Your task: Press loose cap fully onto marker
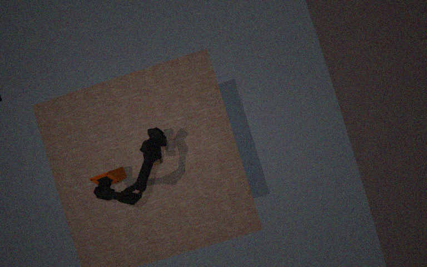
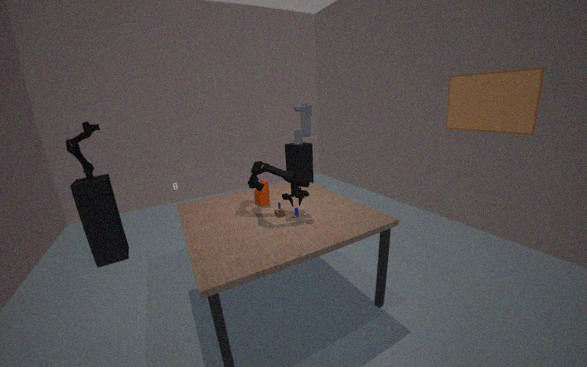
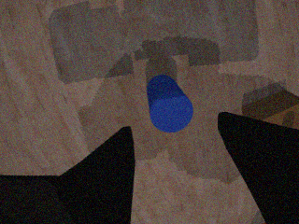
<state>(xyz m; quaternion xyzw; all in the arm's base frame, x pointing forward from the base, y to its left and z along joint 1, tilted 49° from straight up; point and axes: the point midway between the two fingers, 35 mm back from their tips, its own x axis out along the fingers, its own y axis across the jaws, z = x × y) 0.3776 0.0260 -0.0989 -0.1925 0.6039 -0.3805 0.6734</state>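
Note:
The blue cap [image 2: 296, 212] [image 3: 171, 112] stands upright on the table. My gripper [image 2: 296, 205] [image 3: 176, 127] is open and empty, pointing down just above the cap. In the wrist view the cap shows between the two black fingers, its top slightly beyond the line of their tips. The blue marker [image 2: 279, 206] stands upright in the brown holder block [image 2: 280, 213], to the left of the cap in the exterior view. The holder block [image 3: 273, 106] also shows at the right edge of the wrist view, partly behind a finger. In the top view the arm hides the cap and marker.
An orange block [image 1: 119, 174] [image 2: 262, 196] stands on the wooden table [image 1: 195, 201] [image 2: 242, 251] by the arm's base. Black pedestals with other arms stand beyond the table at the left [image 2: 100, 220] and at the back [image 2: 298, 162]. Arm shadows cross the table.

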